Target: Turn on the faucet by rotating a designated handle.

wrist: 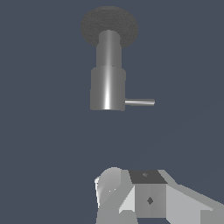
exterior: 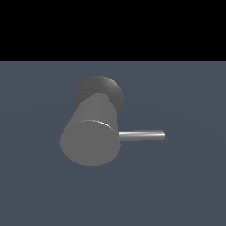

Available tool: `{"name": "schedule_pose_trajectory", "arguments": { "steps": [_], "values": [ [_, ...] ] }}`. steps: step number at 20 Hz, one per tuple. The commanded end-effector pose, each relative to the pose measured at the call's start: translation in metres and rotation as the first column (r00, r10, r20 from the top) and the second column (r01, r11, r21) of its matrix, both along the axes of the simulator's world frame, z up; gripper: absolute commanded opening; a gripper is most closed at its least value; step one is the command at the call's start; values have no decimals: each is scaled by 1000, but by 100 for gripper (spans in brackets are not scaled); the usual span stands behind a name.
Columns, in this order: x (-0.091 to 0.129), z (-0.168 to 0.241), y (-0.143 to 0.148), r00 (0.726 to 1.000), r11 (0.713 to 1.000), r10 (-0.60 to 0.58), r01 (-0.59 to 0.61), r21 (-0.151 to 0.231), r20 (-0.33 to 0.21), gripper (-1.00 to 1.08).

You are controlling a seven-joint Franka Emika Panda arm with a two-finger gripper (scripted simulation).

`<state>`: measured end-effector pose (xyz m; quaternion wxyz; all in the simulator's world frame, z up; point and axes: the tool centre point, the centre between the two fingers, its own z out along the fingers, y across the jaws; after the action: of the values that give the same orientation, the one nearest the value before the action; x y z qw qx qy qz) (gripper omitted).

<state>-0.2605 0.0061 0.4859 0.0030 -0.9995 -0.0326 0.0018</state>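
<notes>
The faucet [exterior: 90,137] stands alone, its 1 thin handle [exterior: 142,135] sticking out to the exterior view's right – the gripper [wrist: 131,197] is well apart, fingers unclear – so reach its tip, then push sideways.

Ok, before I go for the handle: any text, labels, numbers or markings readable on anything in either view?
None. The faucet and its handle are plain grey with no lettering in either view. The gripper shows only a small dark diamond-shaped mark, not text. The floor is blank.
</notes>
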Motion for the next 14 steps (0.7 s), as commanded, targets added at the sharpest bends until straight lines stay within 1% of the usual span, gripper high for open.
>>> {"name": "schedule_pose_trajectory", "arguments": {
  "steps": [1,5,8,11,14],
  "values": [
    [0,0,0,1000,1000,0,0,0,0,-100],
    [2,4,0,1000,1000,2,-2,7,10,-100],
    [5,10,0,1000,1000,5,-6,28,29,-100],
    [6,14,-1,999,998,6,-9,62,47,-100],
    [7,17,-3,997,993,6,-14,113,71,-100]
  ]
}}
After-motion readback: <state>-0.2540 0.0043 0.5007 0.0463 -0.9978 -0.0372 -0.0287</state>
